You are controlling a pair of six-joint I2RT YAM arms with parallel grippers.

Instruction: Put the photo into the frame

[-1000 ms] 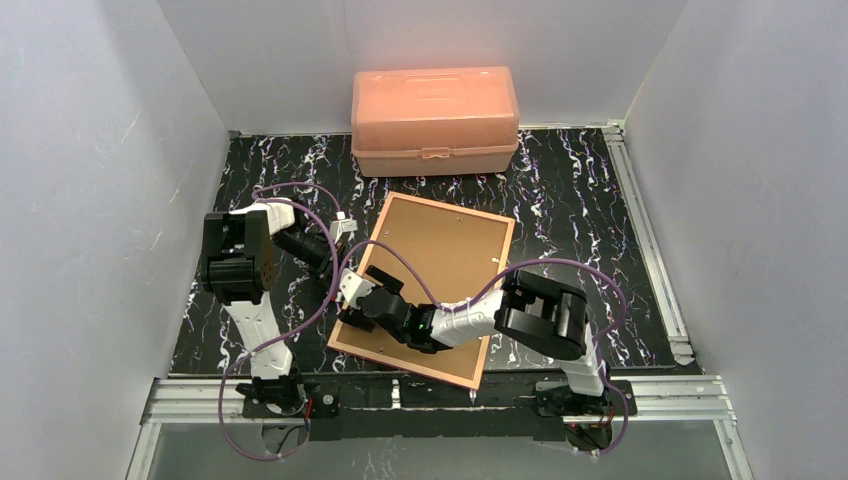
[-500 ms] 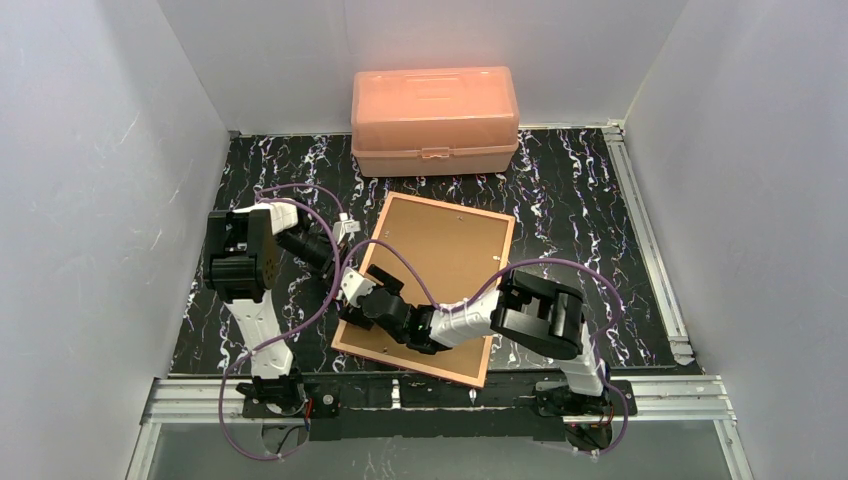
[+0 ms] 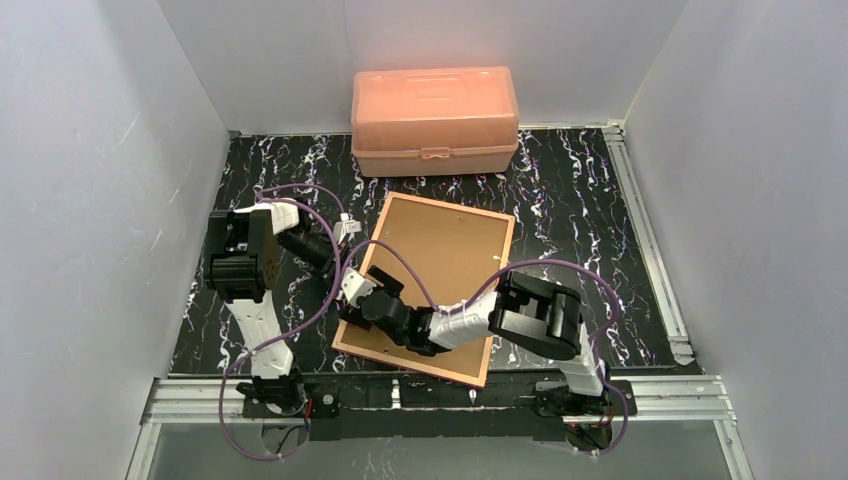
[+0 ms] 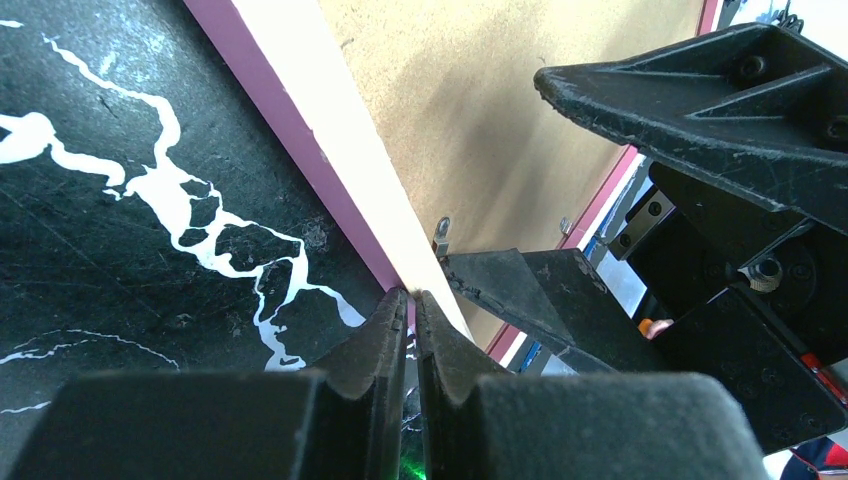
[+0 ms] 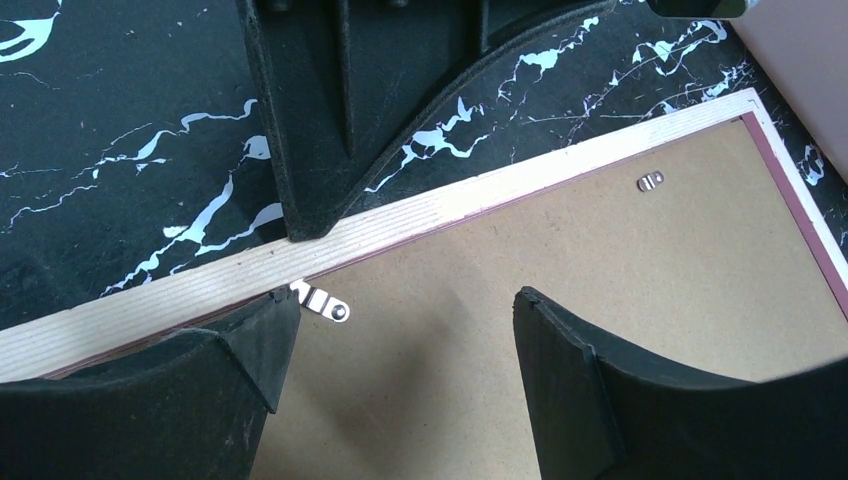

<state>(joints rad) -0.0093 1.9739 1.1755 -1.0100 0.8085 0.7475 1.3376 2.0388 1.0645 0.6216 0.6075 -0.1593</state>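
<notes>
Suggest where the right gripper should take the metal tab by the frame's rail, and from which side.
Probably the tab's end over the backing board, pinched across its narrow width from straight above. It lies flat, other end at the frame's wooden rail, so a sideways approach finds nothing to catch. The right gripper hangs above, jaws open.

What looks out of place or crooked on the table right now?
The frame lies back up and skewed, its sides at an angle to the edges of the table. No photo is in view. Nothing looks spilled or broken.
</notes>
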